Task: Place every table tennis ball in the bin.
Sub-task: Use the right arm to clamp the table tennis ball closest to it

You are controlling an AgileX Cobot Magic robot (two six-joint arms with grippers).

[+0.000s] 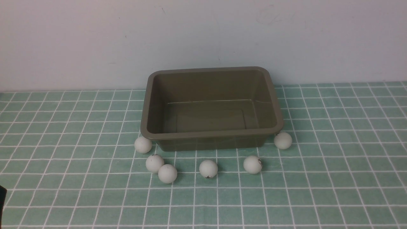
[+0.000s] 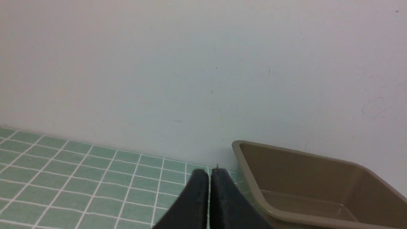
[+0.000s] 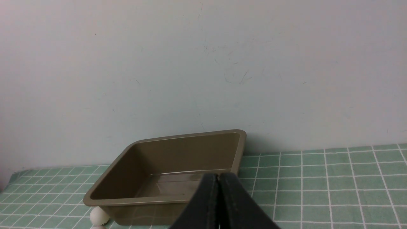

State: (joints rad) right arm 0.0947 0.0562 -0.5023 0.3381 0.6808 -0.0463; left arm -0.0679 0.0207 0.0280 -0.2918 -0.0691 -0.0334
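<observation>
The olive-brown bin (image 1: pixel 152 135) stands empty against the back wall. Several white table tennis balls lie on the cloth along its near side: one at its left corner (image 1: pixel 143 145), two touching (image 1: pixel 155 163) (image 1: pixel 167 173), one in the middle (image 1: pixel 208 168), one to the right (image 1: pixel 252 164), one at the right corner (image 1: pixel 283 140). The bin also shows in the left wrist view (image 2: pixel 254 190) and the right wrist view (image 3: pixel 133 201), with one ball (image 3: pixel 99 216) beside it. My left gripper (image 2: pixel 209 173) and right gripper (image 3: pixel 218 176) are shut and empty, with only the left one's tip in the front view.
A green checked cloth (image 1: pixel 334 178) covers the table. A pale wall (image 1: pixel 203 35) rises right behind the bin. My left gripper's dark tip (image 1: pixel 2 198) shows at the front view's left edge.
</observation>
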